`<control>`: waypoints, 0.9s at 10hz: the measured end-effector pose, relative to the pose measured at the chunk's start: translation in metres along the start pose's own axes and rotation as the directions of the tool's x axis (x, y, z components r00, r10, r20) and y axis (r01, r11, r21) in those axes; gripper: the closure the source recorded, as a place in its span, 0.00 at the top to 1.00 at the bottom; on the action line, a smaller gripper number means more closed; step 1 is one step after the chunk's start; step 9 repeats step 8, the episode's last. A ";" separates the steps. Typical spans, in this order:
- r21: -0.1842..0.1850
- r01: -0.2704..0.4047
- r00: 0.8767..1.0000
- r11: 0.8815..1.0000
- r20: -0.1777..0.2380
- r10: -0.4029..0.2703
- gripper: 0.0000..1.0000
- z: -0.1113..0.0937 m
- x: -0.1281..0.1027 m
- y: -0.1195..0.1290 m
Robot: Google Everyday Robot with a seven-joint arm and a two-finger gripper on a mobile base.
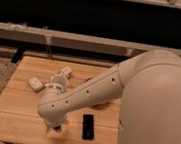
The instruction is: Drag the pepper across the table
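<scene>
The light wooden table fills the lower left of the camera view. My white arm reaches in from the right and bends down over the table's front part. My gripper points down at the tabletop near the front edge, just left of a flat black rectangular device. A small dark shape shows right under the gripper; I cannot tell if it is the pepper. No dark red pepper shows clearly anywhere else; the arm hides much of the table's middle.
Two small white objects lie on the table's left half, one near the left and one further back. A dark round dish edge peeks out under the arm. A dark wall with rails runs behind the table.
</scene>
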 end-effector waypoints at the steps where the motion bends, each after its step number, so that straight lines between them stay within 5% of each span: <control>1: -0.003 0.011 1.000 1.000 0.015 -0.011 0.80 -0.004 -0.001 0.001; 6: -0.021 0.132 0.989 0.991 0.077 -0.130 0.80 -0.023 -0.023 0.017; 9: -0.023 0.137 0.988 0.990 0.076 -0.135 0.80 -0.023 -0.024 0.018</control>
